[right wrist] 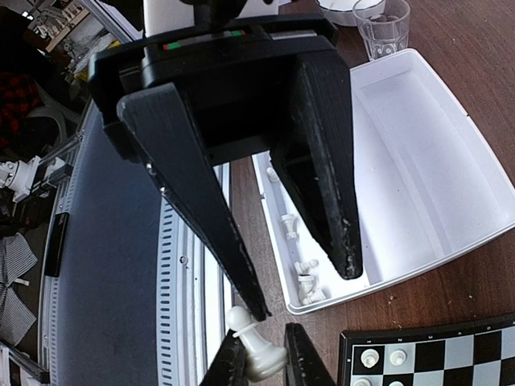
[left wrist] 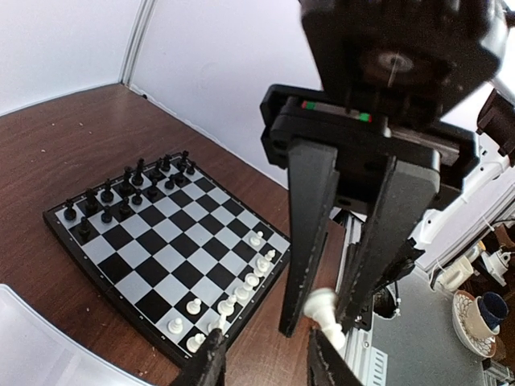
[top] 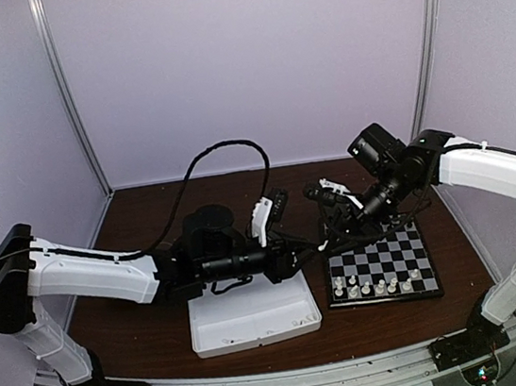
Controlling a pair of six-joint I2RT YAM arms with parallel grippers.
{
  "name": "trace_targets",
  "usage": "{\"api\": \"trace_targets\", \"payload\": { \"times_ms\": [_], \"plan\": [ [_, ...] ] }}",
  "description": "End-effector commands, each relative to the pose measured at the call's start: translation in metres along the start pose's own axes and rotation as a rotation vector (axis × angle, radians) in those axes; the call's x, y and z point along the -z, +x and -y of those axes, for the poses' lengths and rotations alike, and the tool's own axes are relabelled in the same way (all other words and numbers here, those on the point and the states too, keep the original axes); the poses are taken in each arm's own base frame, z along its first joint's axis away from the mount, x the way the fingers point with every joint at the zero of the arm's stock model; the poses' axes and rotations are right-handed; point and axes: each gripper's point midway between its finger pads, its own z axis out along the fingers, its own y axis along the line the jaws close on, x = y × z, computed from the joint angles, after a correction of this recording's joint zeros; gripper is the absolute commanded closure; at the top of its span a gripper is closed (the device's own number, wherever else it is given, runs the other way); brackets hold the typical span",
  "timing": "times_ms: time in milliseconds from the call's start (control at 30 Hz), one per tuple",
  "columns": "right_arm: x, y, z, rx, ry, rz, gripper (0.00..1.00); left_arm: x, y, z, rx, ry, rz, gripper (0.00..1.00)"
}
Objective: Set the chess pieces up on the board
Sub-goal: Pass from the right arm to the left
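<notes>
The board (top: pixel 409 259) lies right of centre. White chess pieces (top: pixel 375 284) line its near rows, and black ones (left wrist: pixel 129 189) fill the far rows. My two grippers meet tip to tip above the table, just left of the board. The right gripper (right wrist: pixel 261 354) is shut on the base of a white pawn (right wrist: pixel 259 342). The left gripper (left wrist: pixel 269 346) is open, with its jaws well apart. The pawn's head (left wrist: pixel 322 305) sits against one left fingertip (right wrist: pixel 256 310). In the top view the left gripper (top: pixel 311 248) and right gripper (top: pixel 333 238) nearly touch.
A white tray (top: pixel 251 322) sits left of the board, with a few white pieces (right wrist: pixel 306 277) in its near corner. A glass (right wrist: pixel 382 24) stands beyond the tray. The metal frame rail (top: pixel 293 383) runs along the table's front edge.
</notes>
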Motion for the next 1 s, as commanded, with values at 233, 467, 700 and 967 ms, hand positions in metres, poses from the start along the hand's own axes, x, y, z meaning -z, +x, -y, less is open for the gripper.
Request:
{"api": "trace_targets", "payload": {
  "times_ms": [233, 467, 700, 967],
  "plan": [
    [0.002, 0.001, 0.001, 0.01, 0.019, 0.017, 0.9, 0.015, -0.037, 0.016, -0.02, 0.019, 0.172, 0.63],
    [0.003, -0.001, 0.002, 0.01, 0.021, 0.022, 0.9, 0.001, -0.025, 0.028, -0.004, 0.106, 0.108, 0.65],
    [0.004, -0.003, 0.001, 0.011, 0.019, 0.027, 0.9, -0.01, -0.019, 0.028, 0.019, 0.122, 0.071, 0.71],
    [0.007, -0.005, -0.002, 0.017, 0.013, 0.041, 0.89, -0.01, -0.018, 0.029, 0.018, 0.125, 0.068, 0.79]
  ]
}}
